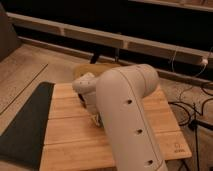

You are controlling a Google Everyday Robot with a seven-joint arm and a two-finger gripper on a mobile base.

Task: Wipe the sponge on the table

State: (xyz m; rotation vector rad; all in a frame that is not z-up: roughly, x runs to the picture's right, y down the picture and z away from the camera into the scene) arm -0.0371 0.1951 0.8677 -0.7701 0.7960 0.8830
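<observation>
Nearest you, the arm's thick white link [131, 120] fills the middle of the view and hides much of the bench [70, 142]. The bench's honey-coloured planks show bare on the near-left part. A dark mat [25, 125] runs along the bench's side at the view's left.

Just past the link, the wrist [85, 85] bends down to the end effector [95, 118]. It sits low over the middle planks, close to the wood, peeking out at the link's left edge. It is closed all the way, but you cannot tell what it is closed on.

The sponge shows nowhere on the open wood. My judgement is that it is either pinched at the tip or lying behind the link, so you cannot read its direction from the end effector or its long axis here. With only one arm, there is no question of which is nearer. A wiping stroke depends on the sponge sitting under the tip and flat on the planks, so do not take that on trust. The bare wood you can see lies to the view's left of the tip and toward the near edge.

Beyond the far edge sits a tan rounded shape [97, 67]. Cables [190, 107] trail on the floor at the right, and a long pale ledge [100, 37] crosses the back.
</observation>
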